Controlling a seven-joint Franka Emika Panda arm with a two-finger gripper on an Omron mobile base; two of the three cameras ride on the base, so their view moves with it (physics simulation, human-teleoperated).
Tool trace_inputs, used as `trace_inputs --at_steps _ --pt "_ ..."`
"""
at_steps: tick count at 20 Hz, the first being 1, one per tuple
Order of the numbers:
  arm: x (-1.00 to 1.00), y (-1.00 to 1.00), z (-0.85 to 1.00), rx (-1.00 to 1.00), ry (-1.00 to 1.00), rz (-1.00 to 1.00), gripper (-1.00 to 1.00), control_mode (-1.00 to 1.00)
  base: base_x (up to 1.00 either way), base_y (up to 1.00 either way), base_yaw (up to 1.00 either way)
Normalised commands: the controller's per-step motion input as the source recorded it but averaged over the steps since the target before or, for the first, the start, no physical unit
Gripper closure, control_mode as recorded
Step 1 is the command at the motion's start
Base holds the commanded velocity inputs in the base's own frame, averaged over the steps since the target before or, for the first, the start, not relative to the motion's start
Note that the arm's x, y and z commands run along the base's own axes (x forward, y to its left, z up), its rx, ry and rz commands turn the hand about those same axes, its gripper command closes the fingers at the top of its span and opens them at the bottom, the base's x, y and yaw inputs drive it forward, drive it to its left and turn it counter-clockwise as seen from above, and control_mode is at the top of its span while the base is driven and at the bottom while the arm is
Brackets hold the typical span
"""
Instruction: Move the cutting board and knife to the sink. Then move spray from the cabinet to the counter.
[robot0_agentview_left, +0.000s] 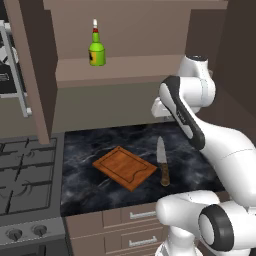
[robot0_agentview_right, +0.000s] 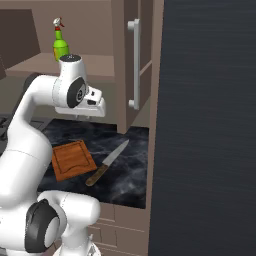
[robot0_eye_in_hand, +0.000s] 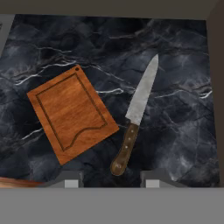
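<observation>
The reddish-brown cutting board (robot0_agentview_left: 124, 167) (robot0_agentview_right: 72, 159) (robot0_eye_in_hand: 72, 118) lies flat on the black marble counter (robot0_agentview_left: 85, 155) (robot0_eye_in_hand: 175, 65). Just to its right lies the knife (robot0_agentview_left: 162, 165) (robot0_agentview_right: 107, 162) (robot0_eye_in_hand: 135, 113), blade pointing toward the back wall and wooden handle toward the counter's front edge. My gripper (robot0_eye_in_hand: 113, 180) (robot0_agentview_right: 87, 112) hangs well above both, looking down, open with nothing between its fingertips. The green spray (robot0_agentview_left: 97, 50) (robot0_agentview_right: 60, 44) stands upright on the shelf of the open brown cabinet (robot0_agentview_left: 130, 67) above the counter. The sink is out of view.
A gas stove (robot0_agentview_left: 25, 175) adjoins the counter on the left. The cabinet's open door (robot0_agentview_right: 132, 65) with its silver handle juts out beside the arm. A tall dark panel (robot0_agentview_right: 205, 125) bounds the right side. Drawers (robot0_agentview_left: 135, 215) sit under the counter.
</observation>
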Motion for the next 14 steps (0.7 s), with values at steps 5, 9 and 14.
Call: trace_inputs --at_steps 5,9,14 --pt "-0.06 0.08 -0.06 -0.03 0.00 0.00 -1.00 -1.00 0.00 0.00 0.00" --pt "-0.01 0.19 -0.23 -0.01 0.00 0.00 -1.00 -1.00 0.00 0.00 0.00" --pt "0.00 0.30 -0.37 0.00 0.02 0.00 -1.00 -1.00 0.00 0.00 0.00"
